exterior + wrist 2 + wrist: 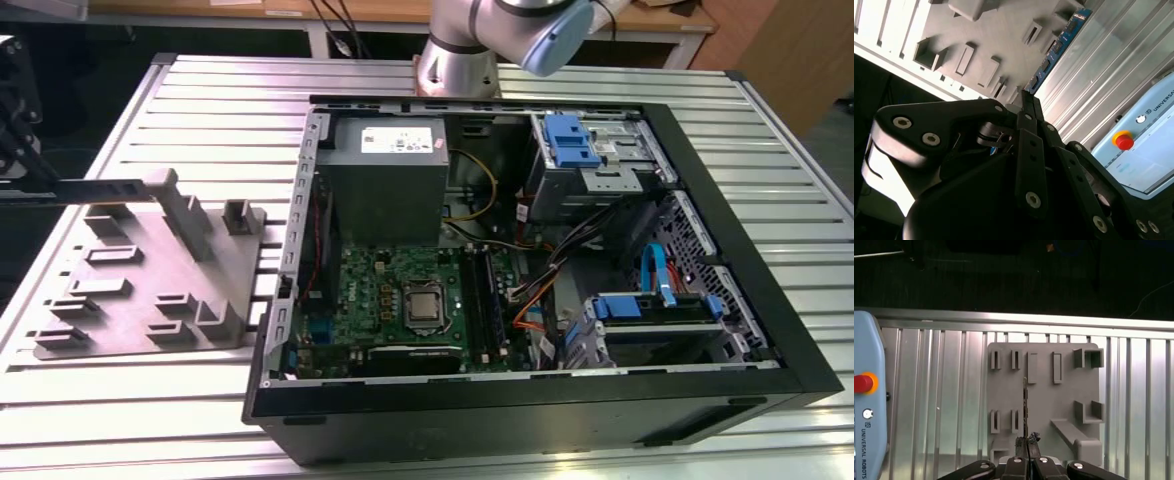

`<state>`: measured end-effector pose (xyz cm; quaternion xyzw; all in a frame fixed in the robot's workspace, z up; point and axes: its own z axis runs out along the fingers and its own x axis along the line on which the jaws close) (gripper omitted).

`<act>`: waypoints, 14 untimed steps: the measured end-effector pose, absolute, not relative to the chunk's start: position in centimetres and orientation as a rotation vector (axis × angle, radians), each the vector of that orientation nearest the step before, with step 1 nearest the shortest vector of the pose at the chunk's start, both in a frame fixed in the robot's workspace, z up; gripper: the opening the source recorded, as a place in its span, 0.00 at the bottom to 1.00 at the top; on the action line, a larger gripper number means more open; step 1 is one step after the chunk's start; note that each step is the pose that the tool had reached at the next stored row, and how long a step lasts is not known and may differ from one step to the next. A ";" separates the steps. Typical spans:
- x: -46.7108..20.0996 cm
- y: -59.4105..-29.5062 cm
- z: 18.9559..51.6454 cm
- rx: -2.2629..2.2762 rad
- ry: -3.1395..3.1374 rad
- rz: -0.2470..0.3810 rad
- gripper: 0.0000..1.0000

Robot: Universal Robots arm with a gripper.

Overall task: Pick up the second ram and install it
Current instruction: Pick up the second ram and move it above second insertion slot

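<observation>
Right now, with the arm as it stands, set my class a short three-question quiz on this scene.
1. True or false: the gripper is closed on the second ram.
2. In the first wrist view, the ram is seen in front of: A) a motherboard B) the grey holder tray C) a power supply.
3. Fill in: the upward side of the computer case is ____.
Key: 1 true; 2 B; 3 open.
</observation>
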<state>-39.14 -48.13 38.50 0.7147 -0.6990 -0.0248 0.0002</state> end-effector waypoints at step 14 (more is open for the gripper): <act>-35.3 -48.1 38.5 2.245 -2.196 -0.078 0.11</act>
